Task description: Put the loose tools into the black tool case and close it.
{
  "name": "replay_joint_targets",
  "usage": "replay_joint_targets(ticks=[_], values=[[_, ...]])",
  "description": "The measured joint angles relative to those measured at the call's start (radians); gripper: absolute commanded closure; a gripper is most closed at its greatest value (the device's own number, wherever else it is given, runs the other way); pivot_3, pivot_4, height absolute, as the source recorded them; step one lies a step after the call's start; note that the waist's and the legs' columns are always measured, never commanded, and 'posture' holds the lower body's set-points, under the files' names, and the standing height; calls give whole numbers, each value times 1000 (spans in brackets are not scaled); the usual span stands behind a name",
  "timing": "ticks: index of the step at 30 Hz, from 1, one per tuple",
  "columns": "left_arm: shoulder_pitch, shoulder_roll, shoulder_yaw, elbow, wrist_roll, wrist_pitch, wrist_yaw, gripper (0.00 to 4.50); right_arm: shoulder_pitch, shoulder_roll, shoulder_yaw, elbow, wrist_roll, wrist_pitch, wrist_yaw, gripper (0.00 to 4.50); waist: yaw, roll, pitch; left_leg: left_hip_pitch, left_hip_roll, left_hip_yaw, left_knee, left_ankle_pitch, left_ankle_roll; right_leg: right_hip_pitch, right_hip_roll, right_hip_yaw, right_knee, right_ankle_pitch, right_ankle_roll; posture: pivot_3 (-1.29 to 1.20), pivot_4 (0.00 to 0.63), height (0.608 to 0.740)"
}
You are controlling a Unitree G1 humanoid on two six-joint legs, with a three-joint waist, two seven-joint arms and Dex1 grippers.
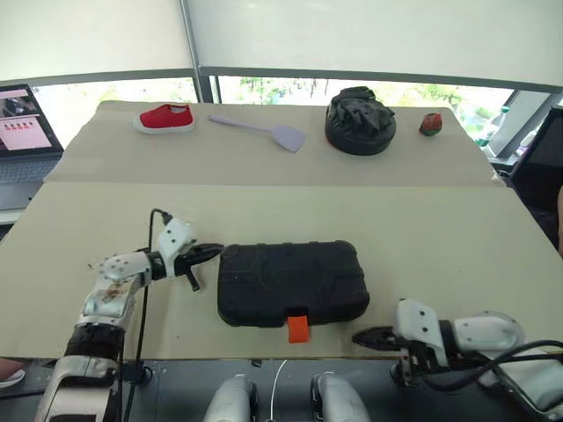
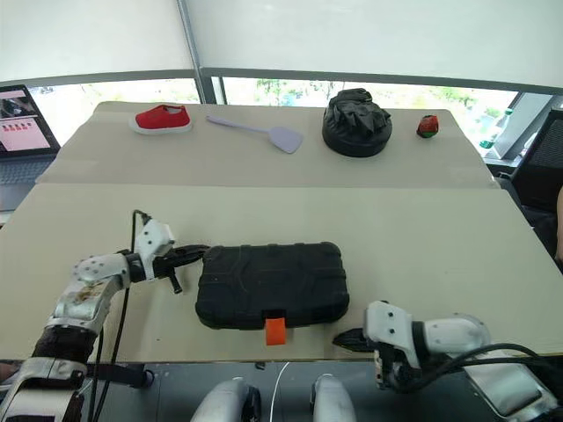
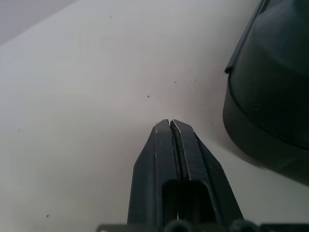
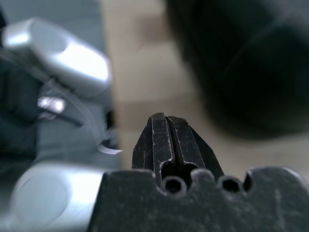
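The black tool case (image 1: 292,283) lies shut on the near table, its orange latch (image 1: 298,329) hanging over the front side. My left gripper (image 1: 215,251) is shut and empty, its tips just off the case's left end. The left wrist view shows the shut fingertips (image 3: 164,126) over bare table, with the case's corner (image 3: 275,96) beside them. My right gripper (image 1: 359,336) is shut and empty at the table's front edge, pointing left, just off the case's front right corner. The right wrist view has the case (image 4: 241,63) as a dark blur ahead. The loose tools are out of view.
On the far table lie a red shoe (image 1: 164,118), a grey spatula (image 1: 264,132), a round black bundle (image 1: 360,121) and a small red-green object (image 1: 430,124). A laptop (image 1: 22,132) stands at the far left. A chair edge shows at the right.
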Motion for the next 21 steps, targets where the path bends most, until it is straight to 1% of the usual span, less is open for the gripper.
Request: replay_joint_targets(ticks=[5, 10, 13, 14, 18, 21], values=[[10, 0, 7, -4, -19, 16, -29, 4427, -81, 76, 56, 58, -97, -6, -12, 4500, -4, -1, 0, 1, 1, 0, 0, 0, 0, 0, 0, 0, 0, 0, 0, 0, 150, 740], [94, 6, 63, -72, -74, 66, -23, 4427, -202, 198, 95, 191, -206, -99, -47, 4500, -22, -1, -1, 2, 2, 0, 0, 0, 0, 0, 1, 0, 2, 0, 0, 0, 150, 740], [170, 23, 109, -147, -118, 126, -17, 4427, -284, 268, 90, 303, -251, -132, -99, 4500, -29, -1, -1, 2, 2, 0, -1, 0, -1, -1, 1, 1, 3, 0, -1, 0, 150, 740], [217, 32, 129, -200, -144, 150, -22, 4427, -318, 287, 91, 350, -271, -156, -112, 4500, -32, -1, 0, 2, 2, 1, -1, 1, -1, -2, 1, 2, 3, 0, -1, 0, 150, 740], [351, 55, 150, -364, -212, 196, -53, 4427, -422, 319, 79, 520, -326, -260, -145, 4500, -22, -1, 0, 0, 2, 1, -3, 1, -1, -3, -1, 2, 2, 0, -1, 0, 150, 740], [377, 76, 169, -406, -218, 201, -50, 4427, -459, 348, 79, 586, -344, -304, -160, 4500, -18, -1, 0, 0, 1, 0, -3, 1, -1, -3, -1, 1, 1, 0, -1, 0, 150, 740]])
